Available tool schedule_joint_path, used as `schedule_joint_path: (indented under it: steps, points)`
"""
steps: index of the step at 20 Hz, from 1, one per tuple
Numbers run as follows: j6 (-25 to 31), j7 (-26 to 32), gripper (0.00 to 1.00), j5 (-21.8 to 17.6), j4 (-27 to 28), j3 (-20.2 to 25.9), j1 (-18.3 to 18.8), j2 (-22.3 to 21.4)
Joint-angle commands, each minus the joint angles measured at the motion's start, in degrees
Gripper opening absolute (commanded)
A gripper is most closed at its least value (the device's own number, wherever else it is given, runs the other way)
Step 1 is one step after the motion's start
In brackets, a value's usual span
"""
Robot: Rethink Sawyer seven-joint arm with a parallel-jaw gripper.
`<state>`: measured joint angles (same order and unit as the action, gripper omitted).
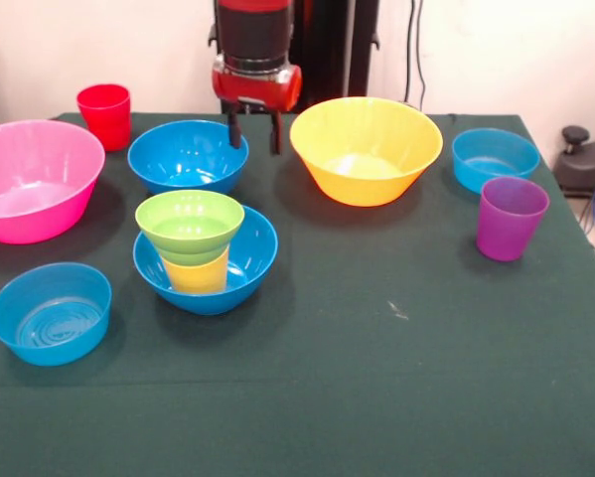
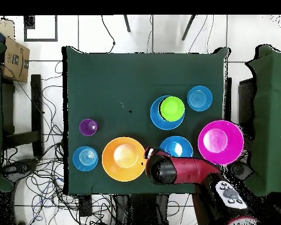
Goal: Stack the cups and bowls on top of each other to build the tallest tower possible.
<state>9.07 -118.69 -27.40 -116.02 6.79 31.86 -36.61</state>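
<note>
Standing on a white tiled floor (image 2: 166, 35), a counter (image 1: 376, 397) draped in dark green cloth. Running behind it in the front view, a plain pale wall (image 1: 496, 50) with black cables (image 1: 414, 50) hanging down. Sprawling over the tiles beside the counter in the overhead view, tangled cords (image 2: 31, 170). Sitting at one corner, a cardboard box (image 2: 14, 58). Flanking both sides, dark green furniture (image 2: 271, 88).
</note>
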Motion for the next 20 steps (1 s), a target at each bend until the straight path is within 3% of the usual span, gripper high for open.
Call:
schedule_joint_path:
  steps: [1,13,20]
  points:
    - [-5.9,-3.8,1.0,-4.1,4.0,-2.0,-2.8,7.0]
    - [-3.0,0.0,1.0,-5.0,3.3,-0.1,1.8,4.7]
    - [-4.7,-1.1,1.0,-5.3,4.9,-1.5,0.4,6.8]
